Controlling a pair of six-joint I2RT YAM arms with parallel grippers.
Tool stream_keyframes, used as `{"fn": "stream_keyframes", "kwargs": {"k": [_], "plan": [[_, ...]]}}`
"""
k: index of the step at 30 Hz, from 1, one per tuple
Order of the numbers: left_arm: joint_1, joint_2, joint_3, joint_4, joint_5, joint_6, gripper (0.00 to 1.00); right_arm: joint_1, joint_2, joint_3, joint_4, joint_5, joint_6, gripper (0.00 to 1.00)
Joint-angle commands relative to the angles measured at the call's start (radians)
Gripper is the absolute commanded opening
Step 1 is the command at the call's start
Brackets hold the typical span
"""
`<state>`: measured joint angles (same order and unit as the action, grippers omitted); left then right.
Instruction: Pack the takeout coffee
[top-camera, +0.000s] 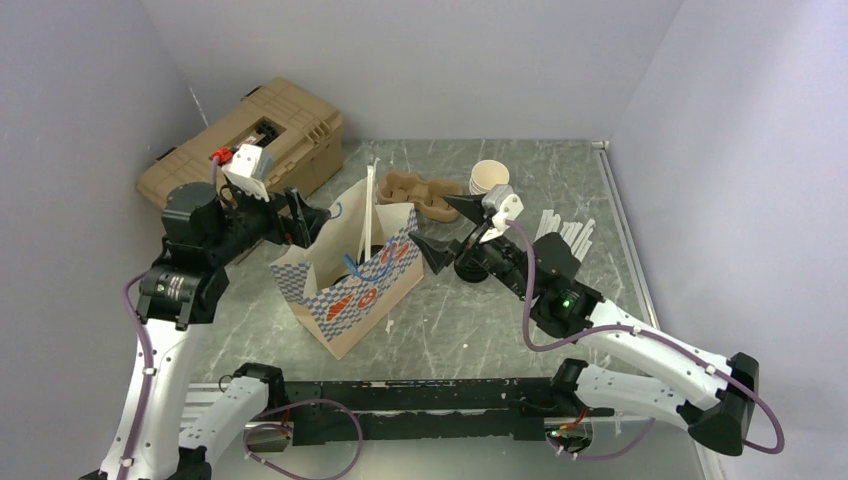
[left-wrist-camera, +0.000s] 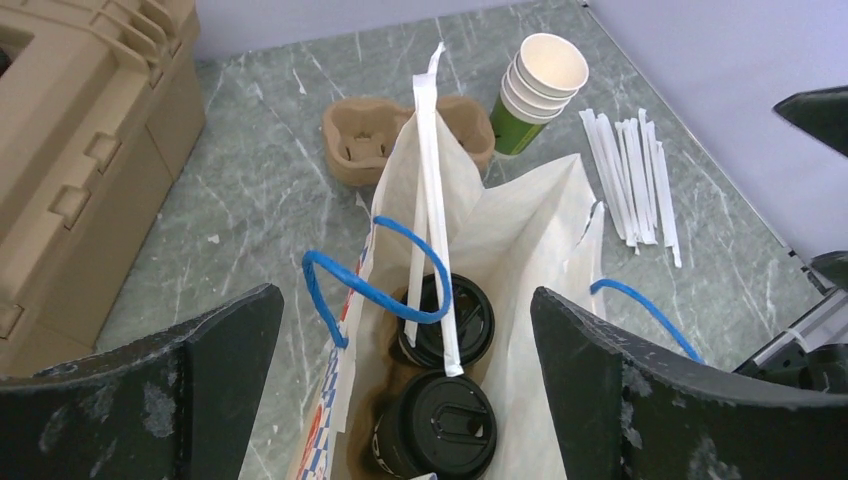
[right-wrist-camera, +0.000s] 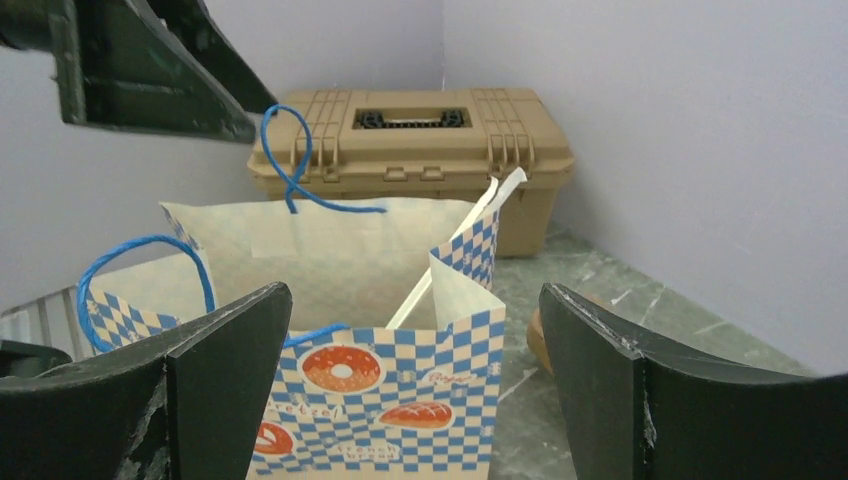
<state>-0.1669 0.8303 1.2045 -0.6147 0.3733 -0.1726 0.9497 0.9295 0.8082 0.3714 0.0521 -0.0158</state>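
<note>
Takeout coffee (left-wrist-camera: 437, 425) sits in the bag (left-wrist-camera: 520, 230) beneath the spread left fingers (left-wrist-camera: 220, 360).

1. Paper bag (top-camera: 350, 290): blue-and-white checks with orange doughnut prints, plain cream inside, blue cord handles (left-wrist-camera: 365, 288)
2. Takeout coffee (left-wrist-camera: 447, 320) in the bag: glossy black lids
3. Toolbox (top-camera: 250, 140), at the bag's 10 o'clock: tan
4. Cup stack (left-wrist-camera: 535, 95), at 1 o'clock: cream, green bottom
5. Cup carrier (left-wrist-camera: 350, 150): brown
6. Wrapped straws (left-wrist-camera: 630, 175): white
7. Table (top-camera: 470, 330): grey-green, marbled with pale veins
</note>
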Motion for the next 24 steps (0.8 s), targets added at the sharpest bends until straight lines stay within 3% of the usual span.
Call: {"fn": "stream_keyframes", "kwargs": {"k": [1, 4, 8, 11, 17, 24], "plan": [[0.004, 0.024, 0.106, -0.102, 0.028, 0.033, 0.99, 0.0, -0.049, 0.058, -0.139, 0.049, 0.03, 0.99], [0.003, 0.025, 0.157, -0.142, 0.006, 0.049, 0.99, 0.0, -0.046, 0.133, -0.302, 0.12, 0.102, 1.0], [0.003, 0.03, 0.26, -0.24, -0.148, 0.015, 0.99, 0.0, -0.062, 0.218, -0.542, 0.189, 0.172, 1.0], [0.003, 0.036, 0.32, -0.306, -0.146, 0.032, 0.99, 0.0, -0.111, 0.222, -0.658, 0.248, 0.221, 1.0], [0.003, -0.056, 0.27, -0.306, -0.181, -0.007, 0.99, 0.0, -0.23, 0.193, -0.862, 0.431, 0.387, 1.0], [0.003, -0.145, 0.182, -0.26, -0.149, -0.075, 1.0, 0.0, -0.381, 0.167, -0.964, 0.448, 0.51, 1.0]]}}
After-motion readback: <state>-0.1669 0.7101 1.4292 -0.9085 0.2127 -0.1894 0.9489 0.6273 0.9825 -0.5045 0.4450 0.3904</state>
